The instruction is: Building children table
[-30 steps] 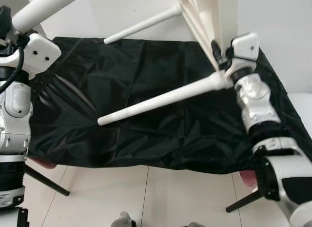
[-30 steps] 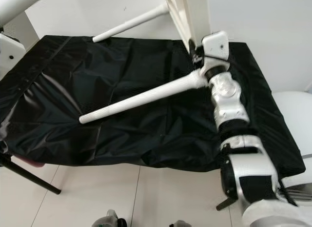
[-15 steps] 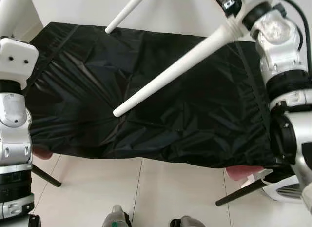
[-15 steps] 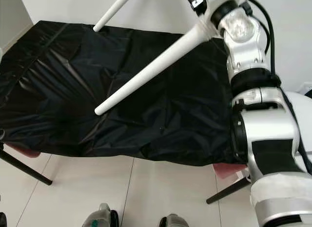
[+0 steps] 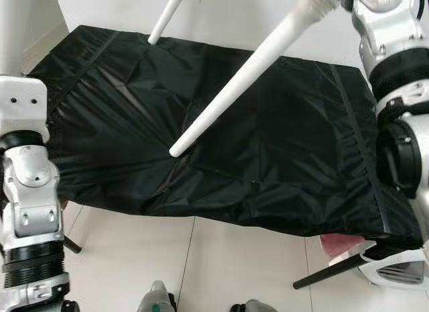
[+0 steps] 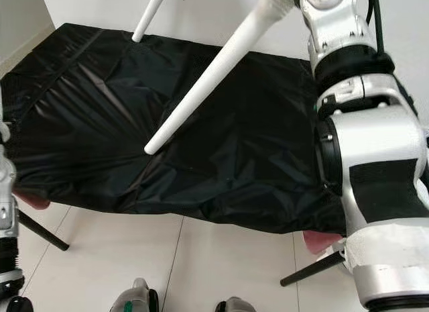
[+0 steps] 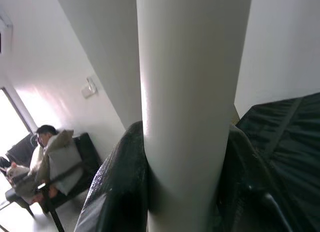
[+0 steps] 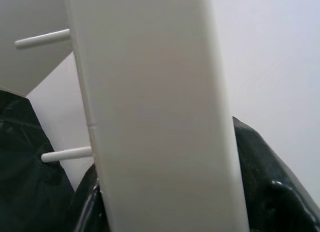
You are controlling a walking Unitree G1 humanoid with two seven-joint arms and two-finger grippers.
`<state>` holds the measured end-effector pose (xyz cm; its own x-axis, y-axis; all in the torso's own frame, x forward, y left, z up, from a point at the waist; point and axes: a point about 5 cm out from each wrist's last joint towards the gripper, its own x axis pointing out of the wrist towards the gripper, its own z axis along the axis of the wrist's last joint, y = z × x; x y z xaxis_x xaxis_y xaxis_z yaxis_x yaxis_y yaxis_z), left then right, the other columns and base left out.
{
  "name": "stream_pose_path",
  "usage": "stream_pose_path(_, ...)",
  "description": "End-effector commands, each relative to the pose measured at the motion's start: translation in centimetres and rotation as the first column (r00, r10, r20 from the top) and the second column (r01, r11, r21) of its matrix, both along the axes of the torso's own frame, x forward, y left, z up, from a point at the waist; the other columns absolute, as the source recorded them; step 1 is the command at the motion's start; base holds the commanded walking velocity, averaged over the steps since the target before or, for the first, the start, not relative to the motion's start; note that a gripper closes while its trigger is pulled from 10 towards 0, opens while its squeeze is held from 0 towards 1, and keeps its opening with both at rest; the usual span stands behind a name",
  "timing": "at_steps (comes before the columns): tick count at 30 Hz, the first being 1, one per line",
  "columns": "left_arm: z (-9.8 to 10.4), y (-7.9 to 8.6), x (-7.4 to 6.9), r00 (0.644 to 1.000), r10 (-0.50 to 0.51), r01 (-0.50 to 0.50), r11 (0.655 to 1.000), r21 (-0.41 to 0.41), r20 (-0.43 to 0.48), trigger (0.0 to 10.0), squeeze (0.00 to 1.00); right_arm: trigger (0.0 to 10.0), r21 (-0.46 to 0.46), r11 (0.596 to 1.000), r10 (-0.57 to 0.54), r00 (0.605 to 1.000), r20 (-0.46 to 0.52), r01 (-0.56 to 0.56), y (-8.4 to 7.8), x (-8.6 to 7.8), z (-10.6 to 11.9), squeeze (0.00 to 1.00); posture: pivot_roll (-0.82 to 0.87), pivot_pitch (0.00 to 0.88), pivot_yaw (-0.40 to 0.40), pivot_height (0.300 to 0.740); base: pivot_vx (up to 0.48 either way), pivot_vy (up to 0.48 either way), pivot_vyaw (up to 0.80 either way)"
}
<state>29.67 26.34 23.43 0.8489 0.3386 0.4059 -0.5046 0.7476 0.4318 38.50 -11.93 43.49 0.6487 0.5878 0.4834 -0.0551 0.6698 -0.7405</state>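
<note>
1. Mid-assembly — the white children's table held over the black cloth (image 5: 268, 158), both arms raised, legs pointing down and out.
2. Left gripper (image 7: 185, 192): black fingers (image 7: 120, 192) clamped on either side of a thick white leg (image 7: 190, 92), squarely between them and running on away from the wrist.
3. Right gripper (image 8: 165, 212): dark fingers (image 8: 265, 192) closed on a flat white board (image 8: 150, 117) — probably the tabletop's edge or frame; two of the table's legs showing farther off, past it.
4. Below and ahead of the right gripper, a long tapered leg (image 5: 241, 77) slanting down, its tip resting on the cloth. A second leg (image 5: 164, 17) farther back, tip near the cloth's far edge.
5. Judged step: turning or repositioning the part-built table. Next move likely calls for both grips kept firm and level while swinging the other legs down to rest, with care not to snag a tip in the loose cloth.
6. Hard to make out: the tabletop itself, cut off at the top of the head views; how many legs are fitted. Under the cloth, dark stand legs (image 5: 328, 273) and something pink (image 5: 335, 243) peeking out. In the left wrist view, a person (image 7: 47, 157) seated far off.
</note>
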Motion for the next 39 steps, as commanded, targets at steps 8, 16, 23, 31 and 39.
stream_pose_path(8, -7.2, -3.4, 1.6, 0.936, -0.189, 0.123, 0.966, -0.226, -0.298, 10.0, 0.0, 0.0, 0.059, 0.972, 0.179, 0.881, 0.437, -0.227, 2.5, -6.2, 8.8, 0.0, 0.07, 0.0, -0.168, 0.74, 0.0, 0.0, 0.0)
stream_pose_path(16, -7.9, -5.6, 2.7, 0.911, -0.294, 0.204, 0.93, -0.306, -0.288, 10.0, 0.0, 0.0, -0.046, 0.995, 0.098, 0.897, 0.431, -0.087, 0.7, -6.2, 9.4, 0.0, 0.05, 0.0, -0.173, 0.74, 0.0, 0.0, 0.0)
stream_pose_path(23, -7.3, -10.5, 5.1, 0.844, -0.468, 0.371, 0.862, -0.345, -0.262, 10.0, 0.0, 0.0, -0.176, 0.981, -0.008, 0.918, 0.397, 0.084, -2.3, -6.2, 9.9, 0.0, -0.04, 0.0, -0.135, 0.74, 0.0, 0.0, 0.0)
stream_pose_path(31, -5.5, -14.3, 6.1, 0.779, -0.595, 0.505, 0.783, -0.364, -0.199, 10.0, 0.0, 0.0, -0.219, 0.968, -0.018, 0.908, 0.418, 0.12, -3.5, -7.2, 10.7, 0.0, -0.1, 0.0, -0.103, 0.74, 0.0, 0.0, 0.0)
stream_pose_path(39, -5.2, -15.2, 6.2, 0.753, -0.633, 0.54, 0.75, -0.382, -0.179, 10.0, 0.0, 0.0, -0.216, 0.968, -0.024, 0.906, 0.423, 0.127, -3.8, -7.6, 11.3, 0.0, -0.12, 0.0, -0.092, 0.74, 0.0, 0.0, 0.0)
